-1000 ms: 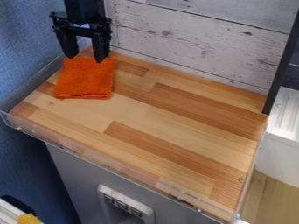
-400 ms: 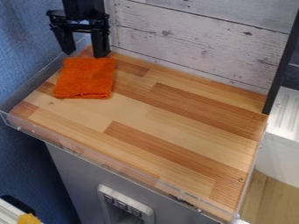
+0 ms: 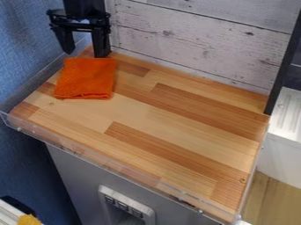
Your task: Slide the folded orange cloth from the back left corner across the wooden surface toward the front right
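Hanging over the desk's far-left corner, your pincer has its fingers spread apart, gripping nothing; just beside them, the folded orange cloth lies along the left edge.

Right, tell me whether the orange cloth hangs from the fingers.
No, the cloth lies on the wooden counter, and the fingers stand apart, holding nothing.

On the bench, near the back left corner: a cloth. Behind the bench, a board wall; to the left, another wall. Along the front edge, a guard; below, a switch panel. At the back right corner, a post.
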Motion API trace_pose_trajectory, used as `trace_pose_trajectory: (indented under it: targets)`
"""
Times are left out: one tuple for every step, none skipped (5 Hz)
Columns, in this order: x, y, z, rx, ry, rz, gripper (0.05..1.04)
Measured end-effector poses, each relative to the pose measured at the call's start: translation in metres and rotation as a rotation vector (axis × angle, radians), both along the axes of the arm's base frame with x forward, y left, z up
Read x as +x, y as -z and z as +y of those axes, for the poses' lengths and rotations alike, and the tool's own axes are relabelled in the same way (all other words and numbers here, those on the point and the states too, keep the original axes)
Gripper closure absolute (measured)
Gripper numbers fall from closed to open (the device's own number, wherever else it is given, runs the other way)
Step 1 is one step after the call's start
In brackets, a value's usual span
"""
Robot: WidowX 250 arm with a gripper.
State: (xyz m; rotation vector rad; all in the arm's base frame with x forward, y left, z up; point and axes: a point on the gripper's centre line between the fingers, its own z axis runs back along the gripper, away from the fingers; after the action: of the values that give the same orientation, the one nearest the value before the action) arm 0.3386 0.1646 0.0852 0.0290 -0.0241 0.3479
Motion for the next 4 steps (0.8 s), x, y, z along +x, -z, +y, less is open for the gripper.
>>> trace_pose_trajectory:
  targets:
    - [0.009, 0.008, 0.006, -0.003, -0.005, 0.019, 0.136]
    - [0.017, 0.018, 0.010, -0.010, -0.008, 0.038, 0.413]
    - [0.022, 0.029, 0.012, -0.016, 0.002, 0.052, 0.714]
    - [0.024, 0.042, 0.012, -0.032, 0.008, 0.060, 0.926]
